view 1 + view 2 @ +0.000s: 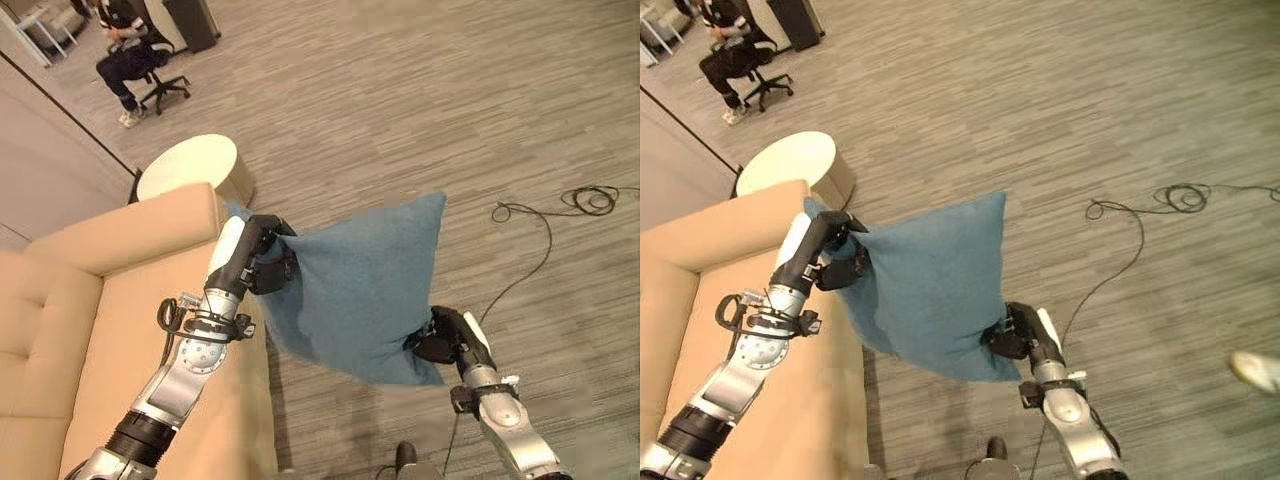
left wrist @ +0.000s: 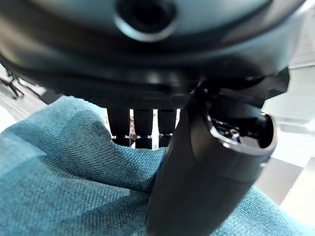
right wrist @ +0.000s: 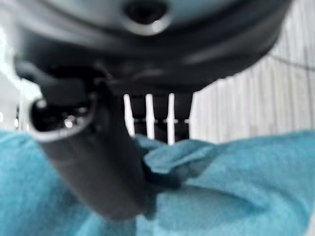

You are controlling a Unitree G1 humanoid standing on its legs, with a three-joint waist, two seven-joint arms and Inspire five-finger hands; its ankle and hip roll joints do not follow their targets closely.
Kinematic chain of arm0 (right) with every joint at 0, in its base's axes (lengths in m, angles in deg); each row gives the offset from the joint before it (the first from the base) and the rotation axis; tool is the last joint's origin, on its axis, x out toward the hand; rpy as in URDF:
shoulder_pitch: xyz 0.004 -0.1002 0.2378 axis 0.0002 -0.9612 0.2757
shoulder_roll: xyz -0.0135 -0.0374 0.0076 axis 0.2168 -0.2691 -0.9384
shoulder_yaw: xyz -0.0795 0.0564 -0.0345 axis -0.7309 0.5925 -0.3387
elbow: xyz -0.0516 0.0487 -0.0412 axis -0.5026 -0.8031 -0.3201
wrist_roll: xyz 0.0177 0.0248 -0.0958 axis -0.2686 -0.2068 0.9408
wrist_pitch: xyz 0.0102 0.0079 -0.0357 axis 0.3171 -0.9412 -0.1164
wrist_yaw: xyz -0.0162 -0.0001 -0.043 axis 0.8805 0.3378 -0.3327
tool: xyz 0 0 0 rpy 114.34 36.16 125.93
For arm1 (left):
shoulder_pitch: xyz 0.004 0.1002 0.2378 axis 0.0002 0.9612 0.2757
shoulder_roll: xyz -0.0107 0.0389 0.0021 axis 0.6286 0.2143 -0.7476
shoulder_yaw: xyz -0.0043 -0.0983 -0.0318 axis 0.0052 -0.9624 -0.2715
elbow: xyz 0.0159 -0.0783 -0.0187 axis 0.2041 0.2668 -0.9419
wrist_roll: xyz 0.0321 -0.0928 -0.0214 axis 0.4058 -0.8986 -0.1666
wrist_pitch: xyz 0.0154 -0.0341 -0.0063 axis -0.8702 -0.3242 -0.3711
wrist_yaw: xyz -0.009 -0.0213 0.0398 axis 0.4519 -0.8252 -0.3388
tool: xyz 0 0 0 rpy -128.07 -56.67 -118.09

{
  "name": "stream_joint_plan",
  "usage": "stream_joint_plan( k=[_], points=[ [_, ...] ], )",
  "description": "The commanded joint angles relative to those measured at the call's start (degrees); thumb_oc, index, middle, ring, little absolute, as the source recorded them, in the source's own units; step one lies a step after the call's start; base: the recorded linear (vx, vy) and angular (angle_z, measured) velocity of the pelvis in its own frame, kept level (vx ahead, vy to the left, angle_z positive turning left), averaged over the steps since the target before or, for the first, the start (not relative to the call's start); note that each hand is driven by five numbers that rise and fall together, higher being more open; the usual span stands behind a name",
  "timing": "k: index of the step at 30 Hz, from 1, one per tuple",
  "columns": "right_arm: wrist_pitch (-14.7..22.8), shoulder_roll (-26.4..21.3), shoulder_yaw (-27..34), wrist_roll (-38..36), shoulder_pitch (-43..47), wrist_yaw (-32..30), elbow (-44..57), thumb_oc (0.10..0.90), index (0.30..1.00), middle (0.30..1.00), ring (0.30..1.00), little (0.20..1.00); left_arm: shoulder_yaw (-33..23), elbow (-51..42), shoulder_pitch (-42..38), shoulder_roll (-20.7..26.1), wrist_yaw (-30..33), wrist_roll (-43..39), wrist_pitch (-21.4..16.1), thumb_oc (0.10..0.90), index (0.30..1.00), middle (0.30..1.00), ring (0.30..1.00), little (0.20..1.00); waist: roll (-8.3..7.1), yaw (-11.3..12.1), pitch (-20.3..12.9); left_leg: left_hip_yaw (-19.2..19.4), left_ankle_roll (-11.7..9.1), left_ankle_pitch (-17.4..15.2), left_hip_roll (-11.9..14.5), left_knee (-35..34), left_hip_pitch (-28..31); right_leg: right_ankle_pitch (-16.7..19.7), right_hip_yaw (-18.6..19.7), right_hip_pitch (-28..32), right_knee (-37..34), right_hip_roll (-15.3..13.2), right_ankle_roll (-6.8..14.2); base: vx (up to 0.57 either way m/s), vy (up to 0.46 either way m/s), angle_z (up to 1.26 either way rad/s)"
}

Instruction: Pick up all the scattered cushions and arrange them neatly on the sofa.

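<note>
A blue cushion (image 1: 360,290) hangs in the air beside the beige sofa (image 1: 110,330), held up between both hands. My left hand (image 1: 268,262) pinches its upper left corner just past the sofa's armrest. My right hand (image 1: 440,337) pinches the cushion's lower right edge over the floor. In the left wrist view the thumb (image 2: 197,177) presses the blue cloth (image 2: 64,182) against the fingers. The right wrist view shows the thumb (image 3: 93,162) clamped on a fold of the cushion (image 3: 221,191) in the same way.
A round cream side table (image 1: 190,165) stands just beyond the sofa's arm. A person sits on an office chair (image 1: 160,85) at the far left. Grey floor (image 1: 420,110) spreads out to the right of the sofa.
</note>
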Motion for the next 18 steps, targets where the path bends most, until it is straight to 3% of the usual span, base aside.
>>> stream_joint_plan(
  k=[1, 2, 4, 5, 6, 7, 9, 11, 12, 13, 14, 15, 16, 17, 18],
  points=[
    [5.58, 2.23, -2.53, 0.34, 3.86, 1.03, 9.47, 0.4, 0.3, 0.3, 0.3, 0.3, -7.81, -4.18, -8.57, 0.54, 3.98, -3.47, -5.67, 0.4, 0.3, 0.3, 0.3, 0.3, 1.2, 3.72, -5.2, 5.99, 1.75, 1.6, 0.51, -5.17, -8.6, -8.6, -3.02, 6.18, -1.18, 1.59, 8.26, 0.27, -0.015, -0.69],
    [5.59, 2.24, -2.55, 0.34, 3.92, 1.02, 9.44, 0.4, 0.3, 0.3, 0.3, 0.3, -7.83, -4.17, -8.59, 0.55, 3.98, -3.47, -5.68, 0.4, 0.3, 0.3, 0.3, 0.3, 1.05, 4.0, -5.35, 6.37, 1.82, 2.19, 0.36, -6.0, -8.39, -8.37, -2.73, 5.87, -1.23, 1.43, 8.24, 0.35, -0.021, -0.65],
    [5.13, 2.56, -3.0, 0.81, 5.02, 1.22, 8.68, 0.4, 0.3, 0.3, 0.3, 0.3, -8.98, -3.73, -7.61, 1.4, 4.1, -2.93, -5.35, 0.4, 0.3, 0.3, 0.3, 0.3, 1.86, 6.82, -5.62, 7.93, 1.2, 5.33, -1.29, -13.04, -11.33, -9.83, -1.4, 7.87, -0.85, 3.98, 8.72, 0.34, -0.059, -0.68],
    [4.99, 2.69, -3.08, 1.02, 5.26, 1.36, 8.45, 0.4, 0.3, 0.3, 0.3, 0.3, -9.39, -3.69, -6.93, 1.8, 3.91, -2.71, -5.2, 0.4, 0.3, 0.3, 0.3, 0.3, 1.41, 7.79, -5.59, 9.68, 1.23, 5.66, -1.85, -15.59, -11.42, -10.98, -1.2, 9.08, -0.63, 4.3, 8.88, 0.43, -0.079, -0.93],
    [4.95, 2.55, -3.06, 1.7, 5.88, 1.22, 8.37, 0.4, 0.3, 0.3, 0.3, 0.3, -9.89, -3.44, -6.66, 2.29, 3.75, -2.23, -4.95, 0.4, 0.3, 0.3, 0.3, 0.3, 1.25, 8.42, -5.84, 12.66, 0.86, 4.83, -1.6, -17.61, -11.72, -12.62, -1.78, 10.45, -0.2, 5.08, 9.12, 0.56, -0.097, -0.65],
    [4.63, 2.2, -3.25, 2.98, 7.43, 1.18, 8.66, 0.4, 0.3, 0.3, 0.3, 0.3, -10.63, -2.57, -5.97, 2.94, 3.26, -2.29, -4.41, 0.4, 0.3, 0.3, 0.3, 0.3, 1.28, 9.2, -6.56, 19.27, 2.19, 5.06, -0.49, -18.89, -10.99, -14.21, -3.07, 12.16, 0.59, 6.99, 9.06, 0.42, -0.06, -0.3],
    [4.29, 2.06, -3.74, 3.81, 8.8, 1.3, 8.6, 0.4, 0.3, 0.3, 0.3, 0.3, -11.49, -2.22, -5.27, 3.4, 2.98, -2.68, -3.97, 0.4, 0.3, 0.3, 0.3, 0.3, 1.16, 10.03, -7.04, 20.12, 3.03, 4.8, -0.87, -20.14, -9.36, -14.54, -2.71, 12.67, 1.25, 7.32, 9.47, 0.36, -0.024, 0.01],
    [3.47, 2.06, -5.82, 6.26, 12.15, 1.88, 7.61, 0.4, 0.3, 0.3, 0.3, 0.3, -13.38, -0.49, -2.88, 4.01, 3.28, -3.1, -3.18, 0.4, 0.3, 0.3, 0.3, 0.3, -0.6, 14.49, -8.48, 16.28, 5.86, 3.27, -4.04, -20.05, -8.85, -13.54, -2.5, 13.44, 4.25, 7.26, 10.78, 0.48, -0.065, -0.3],
    [3.37, 2.5, -6.4, 7.32, 12.84, 1.86, 6.92, 0.4, 0.3, 0.3, 0.3, 0.3, -14.0, -0.55, -1.61, 4.5, 3.19, -3.21, -3.03, 0.4, 0.3, 0.3, 0.3, 0.3, -2.12, 15.58, -8.95, 15.28, 6.65, 3.3, -5.01, -19.92, -8.44, -12.4, -2.46, 13.32, 6.27, 6.67, 11.73, 0.55, -0.091, -0.75],
    [2.42, 2.93, -7.06, 9.24, 14.82, 2.27, 5.8, 0.4, 0.3, 0.3, 0.3, 0.3, -15.08, 0.21, 0.57, 4.8, 2.74, -4.02, -2.57, 0.4, 0.3, 0.3, 0.3, 0.3, -5.19, 17.11, -9.47, 15.21, 8.47, 2.19, -6.6, -19.14, -7.57, -6.24, -3.12, 11.97, 12.51, 4.85, 15.82, 0.4, -0.052, -0.78],
    [2.47, 3.14, -7.22, 9.31, 15.01, 2.23, 5.61, 0.4, 0.3, 0.3, 0.3, 0.3, -15.29, 0.09, 0.73, 4.96, 2.66, -4.09, -2.53, 0.4, 0.3, 0.3, 0.3, 0.3, -5.44, 17.01, -9.61, 15.31, 8.58, 2.09, -6.74, -19.12, -7.74, -6.45, -3.06, 11.65, 12.84, 4.65, 15.98, 0.47, -0.111, -0.63],
    [1.59, 2.51, -7.12, 11.4, 17.06, 2.16, 4.47, 0.4, 0.3, 0.3, 0.3, 0.3, -16.27, 0.84, 2.75, 4.67, 2.26, -4.72, -2.32, 0.4, 0.3, 0.3, 0.3, 0.3, -6.84, 18.32, -9.95, 14.94, 9.75, 0.56, -7.1, -18.67, -6.26, 0.06, -4.94, 9.03, 21.76, 2.53, 18.92, 0.22, -0.074, -0.11],
    [1.59, 2.55, -7.17, 11.44, 17.11, 2.14, 4.42, 0.4, 0.3, 0.3, 0.3, 0.3, -16.36, 0.75, 2.84, 4.68, 2.23, -4.73, -2.29, 0.4, 0.3, 0.3, 0.3, 0.3, -6.89, 18.28, -10.04, 14.96, 9.81, 0.53, -7.13, -18.63, -6.41, -0.1, -4.94, 8.71, 22.18, 2.43, 18.92, 0.32, -0.104, 0.4],
    [0.96, 2.14, -6.82, 12.37, 17.4, 2.43, 4.46, 0.4, 0.3, 0.3, 0.3, 0.3, -16.76, 0.95, 3.76, 4.65, 2.1, -4.83, -1.99, 0.4, 0.3, 0.3, 0.3, 0.3, -6.89, 18.36, -10.2, 14.05, 10.17, -0.24, -7.01, -18.56, -5.33, 2.65, -6.58, 7.04, 27.46, 1.1, 18.92, 0.32, -0.01, 0.62],
    [0.13, 1.37, -5.76, 14.03, 16.81, 2.79, 5.49, 0.4, 0.3, 0.3, 0.3, 0.3, -18.52, 1.44, 6.46, 3.68, 2.37, -5.8, -1.45, 0.4, 0.3, 0.3, 0.3, 0.3, -5.48, 18.59, -10.39, 12.11, 11.25, -0.75, -6.17, -17.79, -3.13, 6.39, -9.08, 4.31, 35.61, -0.2, 18.92, 0.32, -0.012, 0.81]
  ],
)
